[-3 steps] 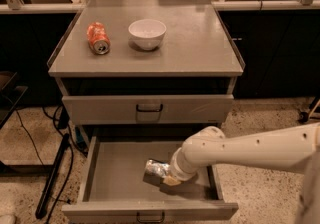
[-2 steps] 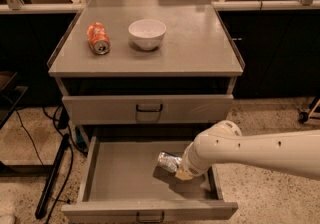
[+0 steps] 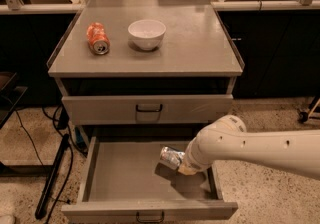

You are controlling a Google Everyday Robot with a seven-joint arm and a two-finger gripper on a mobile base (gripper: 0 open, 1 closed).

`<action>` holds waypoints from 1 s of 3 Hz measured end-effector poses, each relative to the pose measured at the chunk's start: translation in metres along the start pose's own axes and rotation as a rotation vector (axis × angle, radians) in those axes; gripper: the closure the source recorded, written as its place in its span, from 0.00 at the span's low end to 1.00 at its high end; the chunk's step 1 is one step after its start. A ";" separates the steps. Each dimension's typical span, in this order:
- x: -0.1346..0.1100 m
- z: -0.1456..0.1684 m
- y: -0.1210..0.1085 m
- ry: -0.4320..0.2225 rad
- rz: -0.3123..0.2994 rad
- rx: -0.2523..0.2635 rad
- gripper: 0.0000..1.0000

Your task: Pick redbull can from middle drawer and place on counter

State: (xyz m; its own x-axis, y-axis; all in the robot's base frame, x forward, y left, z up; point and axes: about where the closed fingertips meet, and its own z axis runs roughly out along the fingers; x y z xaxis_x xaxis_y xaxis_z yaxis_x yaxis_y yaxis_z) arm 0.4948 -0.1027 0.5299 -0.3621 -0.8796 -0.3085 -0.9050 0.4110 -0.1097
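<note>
- While the redbull can (image 3: 171,157) lies on its side in the air, just above the floor of the middle drawer (image 3: 125,173) towards its right wall, a shadow shows beneath it, so it appears lifted clear.
- Reaching in from the right, the gripper (image 3: 181,162) sits at the can's right end. Most of it is hidden by the pale wrist, but the can hanging free suggests the jaws are clamped on it.
- A slim metal can is probably light, stiff across its ends and easily dented at the thin wall. Its shiny skin is likely slippery, so a hold across the middle of the body looks safer than one near an end.
- Held by one end, it may swing or slide out on the way up.
- Above the closed upper drawer front (image 3: 147,109), the counter (image 3: 195,43) carries an orange soda can (image 3: 97,38) lying down and a white bowl (image 3: 146,33). Its right half looks the best place to set the can down.
</note>
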 end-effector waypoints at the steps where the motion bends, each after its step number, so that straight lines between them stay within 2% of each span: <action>1: -0.003 -0.050 -0.033 0.007 0.020 0.071 1.00; 2: -0.003 -0.053 -0.036 0.009 0.021 0.075 1.00; 3: -0.006 -0.068 -0.053 0.016 0.024 0.094 1.00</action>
State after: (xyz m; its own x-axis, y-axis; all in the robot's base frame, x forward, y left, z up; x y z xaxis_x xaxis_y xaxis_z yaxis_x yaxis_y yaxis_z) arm 0.5301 -0.1351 0.6015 -0.3880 -0.8725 -0.2970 -0.8712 0.4523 -0.1908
